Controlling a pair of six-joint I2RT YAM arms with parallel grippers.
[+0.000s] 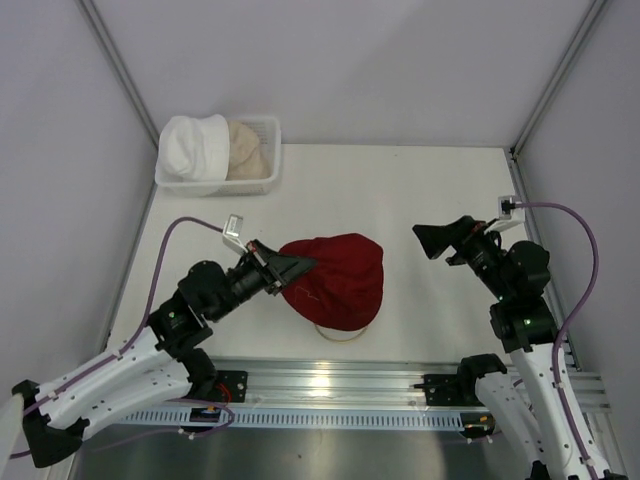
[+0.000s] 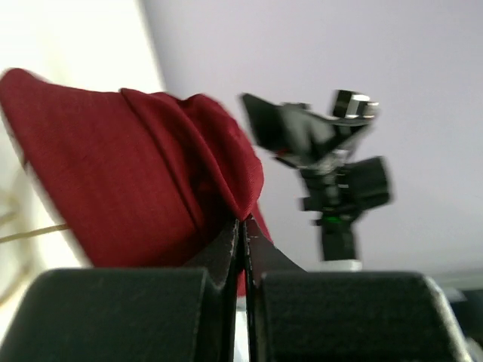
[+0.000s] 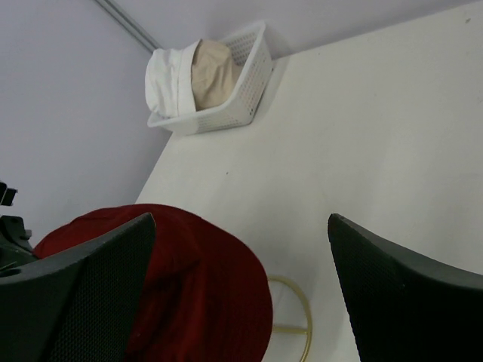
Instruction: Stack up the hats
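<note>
**Left gripper pinches the dark red hat at mid-table**

The dark red hat (image 1: 335, 280) sits in the middle of the table (image 1: 440, 190). It is draped over a gold wire frame (image 1: 340, 338), whose ring peeks out at the hat's near edge. The left gripper (image 1: 303, 263) has its fingers pressed together on a fold of fabric at the hat's left side. The right gripper (image 1: 428, 242) hangs to the right of the hat, apart from it, with its fingers spread wide. In the far left corner stands a white mesh basket (image 1: 262, 183). It holds the white hat (image 1: 195, 148) on the left and the cream-beige hat (image 1: 247, 150) on the right, the two touching.
</note>
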